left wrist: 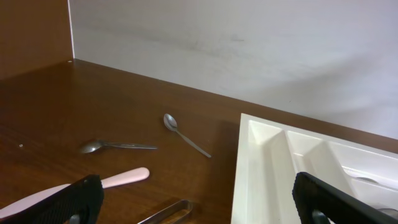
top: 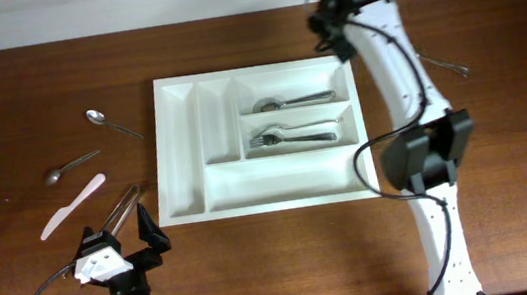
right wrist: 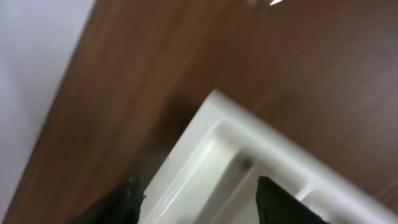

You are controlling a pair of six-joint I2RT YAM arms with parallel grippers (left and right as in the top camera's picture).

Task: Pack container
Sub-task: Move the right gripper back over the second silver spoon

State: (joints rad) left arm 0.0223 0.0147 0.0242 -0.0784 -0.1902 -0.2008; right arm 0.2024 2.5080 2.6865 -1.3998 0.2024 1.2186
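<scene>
Moving empty toward the next utensil looks like the step in hand: the right gripper (right wrist: 199,186) hangs over the far right corner of the large white five-compartment plastic cutlery tray (top: 175,148), which lies mid-way across the worktop (top: 13,77). Its fingers are parted and empty. It should move right, toward the utensil on the table. The fingers of the left gripper (left wrist: 196,199) stand wide and empty. The right wrist view is blurred, and the metal piece (left wrist: 166,211) by the pink plastic knife (left wrist: 124,177) is cut off.

The overhead view is lit brightly and evenly; soft shadows are cast inside the container (top: 180,148) and beside it on the table (top: 13,77). The left wrist view is sharp; the right wrist view is smeared by blur.
</scene>
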